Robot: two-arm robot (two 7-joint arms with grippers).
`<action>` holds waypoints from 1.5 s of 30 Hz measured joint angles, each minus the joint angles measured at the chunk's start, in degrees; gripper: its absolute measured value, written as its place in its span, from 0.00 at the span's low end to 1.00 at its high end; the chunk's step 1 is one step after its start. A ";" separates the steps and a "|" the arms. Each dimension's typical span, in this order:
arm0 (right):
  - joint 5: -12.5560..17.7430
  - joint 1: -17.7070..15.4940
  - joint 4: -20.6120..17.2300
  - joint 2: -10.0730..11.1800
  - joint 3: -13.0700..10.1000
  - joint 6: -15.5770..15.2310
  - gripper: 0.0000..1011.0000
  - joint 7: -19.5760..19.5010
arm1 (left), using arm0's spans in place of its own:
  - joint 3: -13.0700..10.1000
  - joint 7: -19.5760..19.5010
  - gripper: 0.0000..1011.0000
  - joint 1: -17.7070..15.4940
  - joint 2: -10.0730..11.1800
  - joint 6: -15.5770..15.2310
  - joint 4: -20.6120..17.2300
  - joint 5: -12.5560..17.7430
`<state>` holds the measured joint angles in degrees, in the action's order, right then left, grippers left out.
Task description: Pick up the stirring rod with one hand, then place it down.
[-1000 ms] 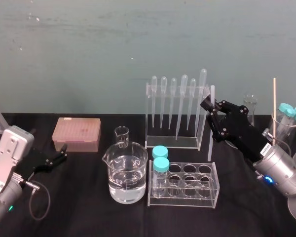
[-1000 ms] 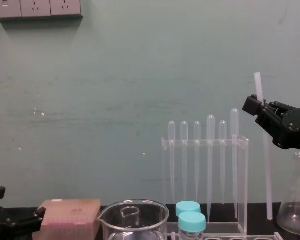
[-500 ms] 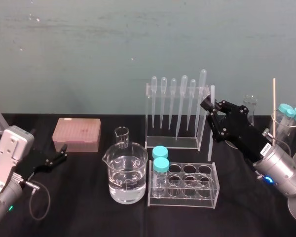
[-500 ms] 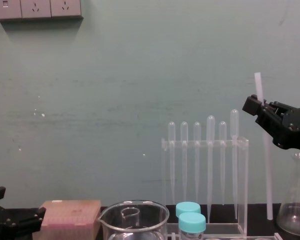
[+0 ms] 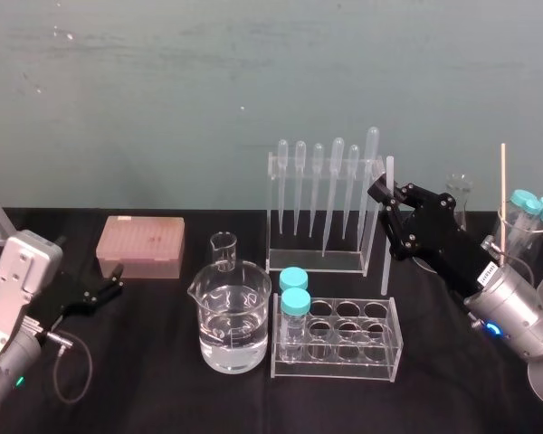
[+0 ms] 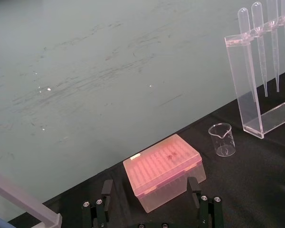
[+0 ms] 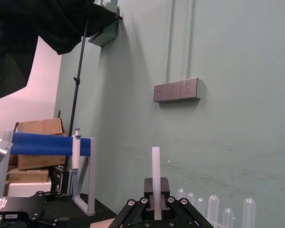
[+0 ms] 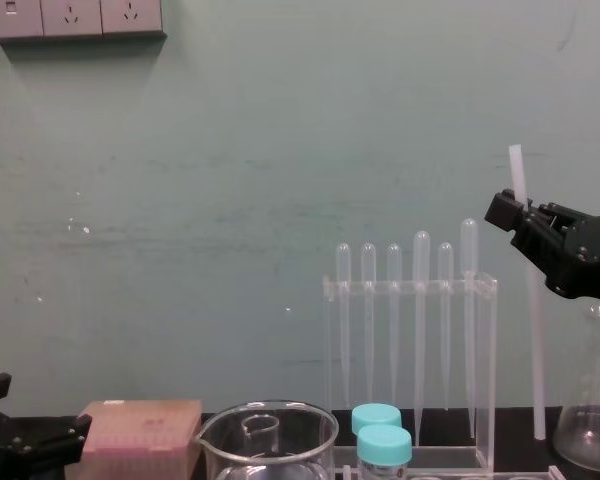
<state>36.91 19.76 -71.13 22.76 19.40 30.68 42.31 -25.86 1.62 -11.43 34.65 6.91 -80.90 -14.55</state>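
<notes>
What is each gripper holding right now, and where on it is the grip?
The right gripper holds the stirring rod upright, gripped near its top end. The left gripper holds nothing.

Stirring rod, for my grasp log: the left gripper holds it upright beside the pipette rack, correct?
Not the left. The right gripper is shut on the stirring rod, holding it upright beside the pipette rack, as the chest view shows. The left gripper is parked, open, low by the pink tip box.
</notes>
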 joint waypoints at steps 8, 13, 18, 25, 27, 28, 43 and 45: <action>0.00 0.00 0.00 0.00 0.00 0.00 0.07 0.00 | 0.00 0.00 0.99 0.00 0.00 0.00 0.00 0.00; -0.48 -0.09 -0.05 -0.03 -0.45 -0.05 0.07 0.79 | 0.00 0.00 0.99 0.00 0.00 0.00 0.00 0.00; -0.89 -0.72 -0.90 0.35 -0.88 -0.83 0.07 1.46 | 0.00 0.00 0.99 0.00 0.00 0.00 0.00 0.00; -1.49 -2.01 -1.94 1.07 -1.23 -2.66 0.07 2.51 | 0.00 0.00 0.99 0.00 0.00 0.00 0.00 0.00; -1.42 -2.18 -1.86 1.13 -1.23 -3.28 0.07 3.16 | 0.00 0.00 0.99 0.00 0.00 0.00 0.00 0.00; -1.27 -2.22 -1.63 1.12 -1.20 -3.63 0.07 3.60 | 0.00 0.00 0.99 0.00 0.00 0.00 0.00 0.00; -0.78 -0.47 2.96 0.30 0.75 -5.35 0.07 6.93 | 0.00 0.00 0.99 0.00 0.00 0.00 0.00 0.00; -1.01 -0.09 3.75 0.15 1.06 -5.33 0.07 7.21 | 0.00 0.00 0.99 0.00 0.00 0.00 0.00 0.00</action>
<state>35.91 19.67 -67.38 22.92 20.45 25.35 49.52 -25.86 1.62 -11.43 34.65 6.91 -80.90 -14.55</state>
